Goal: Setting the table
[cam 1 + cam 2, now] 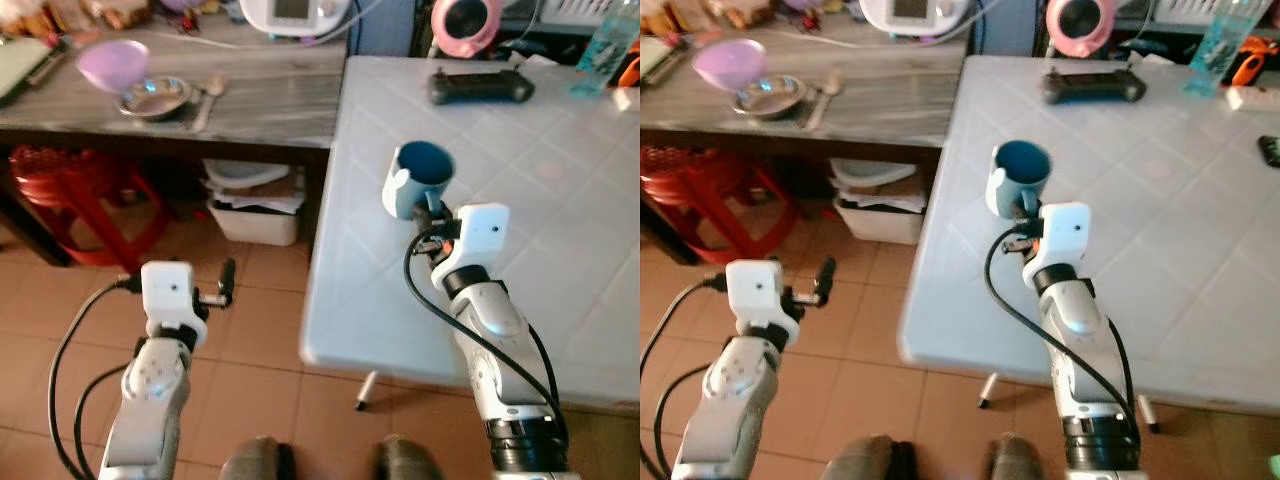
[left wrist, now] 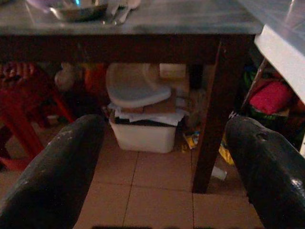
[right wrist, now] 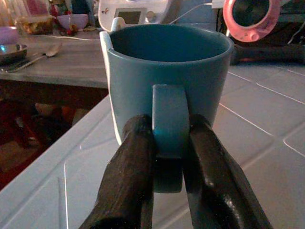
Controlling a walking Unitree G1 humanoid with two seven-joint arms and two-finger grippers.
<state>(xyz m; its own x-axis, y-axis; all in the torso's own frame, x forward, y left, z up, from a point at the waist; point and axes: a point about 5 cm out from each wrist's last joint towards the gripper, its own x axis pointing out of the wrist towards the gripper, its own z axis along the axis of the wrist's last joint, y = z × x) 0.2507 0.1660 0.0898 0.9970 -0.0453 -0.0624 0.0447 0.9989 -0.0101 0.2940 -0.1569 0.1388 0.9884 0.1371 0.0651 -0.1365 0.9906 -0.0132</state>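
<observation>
The right hand [image 1: 432, 213] pinches the handle of the blue ceramic mug [image 3: 167, 81] between its closed fingers [image 3: 126, 186], keeping it upright over the white tiled surface [image 1: 560, 230] for placing. The left hand [image 1: 226, 282] hangs spread wide and empty above the floor.

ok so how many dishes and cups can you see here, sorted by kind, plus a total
blue ceramic mugs: 1, above the white tiled table, handle pinched by the right gripper
purple plastic bowls: 2, on the grey wooden side table
shiny steel bowls: 1, beside a purple one
metal spoons: 1, beside the steel bowl
total: 5
</observation>
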